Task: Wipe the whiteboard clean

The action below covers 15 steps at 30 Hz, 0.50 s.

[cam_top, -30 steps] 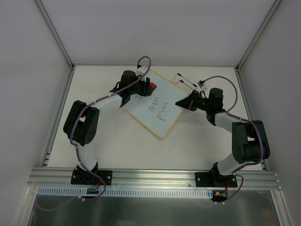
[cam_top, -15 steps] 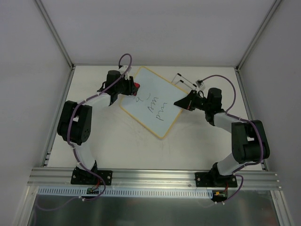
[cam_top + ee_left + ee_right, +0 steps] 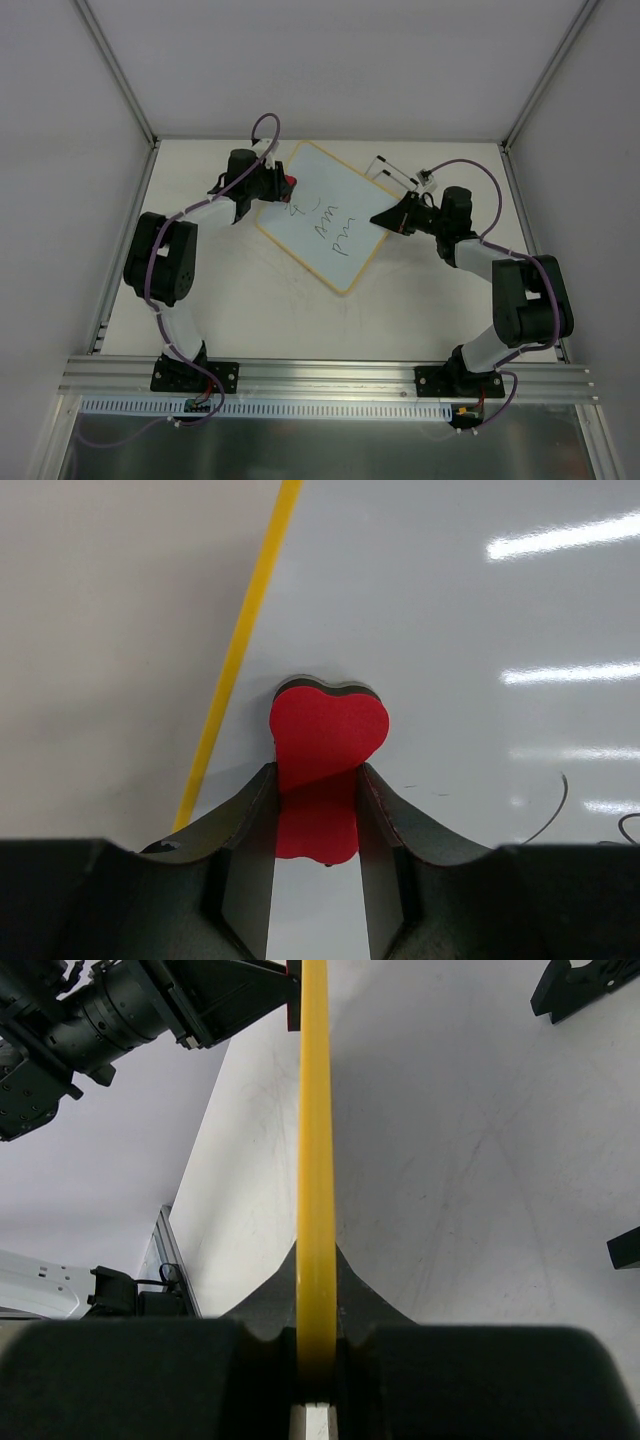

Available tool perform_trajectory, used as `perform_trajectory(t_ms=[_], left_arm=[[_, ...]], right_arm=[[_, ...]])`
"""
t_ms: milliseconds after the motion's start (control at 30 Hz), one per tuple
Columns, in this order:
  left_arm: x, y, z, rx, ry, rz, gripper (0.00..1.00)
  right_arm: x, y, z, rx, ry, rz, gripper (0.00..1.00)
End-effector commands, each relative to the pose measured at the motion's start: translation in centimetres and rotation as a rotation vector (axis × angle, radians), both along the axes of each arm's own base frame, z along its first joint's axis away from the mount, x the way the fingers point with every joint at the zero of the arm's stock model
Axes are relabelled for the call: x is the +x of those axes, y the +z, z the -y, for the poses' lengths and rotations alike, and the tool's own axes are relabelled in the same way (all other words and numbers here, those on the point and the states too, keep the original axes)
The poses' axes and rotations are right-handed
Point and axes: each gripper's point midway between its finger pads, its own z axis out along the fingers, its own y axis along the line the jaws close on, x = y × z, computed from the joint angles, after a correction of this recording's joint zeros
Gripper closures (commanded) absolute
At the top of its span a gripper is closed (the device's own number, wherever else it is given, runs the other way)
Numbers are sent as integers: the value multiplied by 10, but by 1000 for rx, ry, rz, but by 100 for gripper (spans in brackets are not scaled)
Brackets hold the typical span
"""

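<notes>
The whiteboard [image 3: 325,220] is held tilted like a diamond above the table, with black scribbles [image 3: 333,235] near its middle. My left gripper [image 3: 283,187] is shut on a red heart-shaped eraser [image 3: 325,742] and holds it on the board's upper left part, close to the yellow frame edge [image 3: 240,650]. My right gripper [image 3: 380,220] is shut on the board's right edge; in the right wrist view the yellow frame [image 3: 316,1150] runs straight out between the jaws.
A black wire stand [image 3: 395,170] lies behind the board's right corner, near the back wall. Black clip parts [image 3: 585,985] show at the right in the right wrist view. Metal rails [image 3: 125,240] edge the table.
Over the last second my left gripper slid the eraser left across the board's top, toward its left edge. It is still moving now. The right gripper stayed put.
</notes>
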Motion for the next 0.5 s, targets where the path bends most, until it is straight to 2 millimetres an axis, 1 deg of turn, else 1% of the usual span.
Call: perform_trajectory(t_ms=[0, 33, 67, 167, 200, 333, 467], left_arm=[[-30, -26, 53, -17, -142, -85, 100], [-32, -26, 59, -14, -155, -83, 100], [-38, -27, 70, -9, -183, -82, 100], [-45, -28, 84, -10, -220, -84, 100], [-50, -29, 92, -10, -239, -87, 100], [-61, -37, 106, 12, -274, -99, 100], [-70, -43, 117, 37, -304, -104, 100]], right_arm=[[-15, 7, -16, -49, 151, 167, 100], [-16, 7, -17, -49, 153, 166, 100], [-15, 8, -17, -49, 153, 167, 100], [-15, 8, -17, -49, 154, 166, 100], [-15, 8, -17, -49, 153, 166, 100], [-16, 7, -17, -49, 156, 164, 100], [-16, 7, -17, -50, 155, 167, 100]])
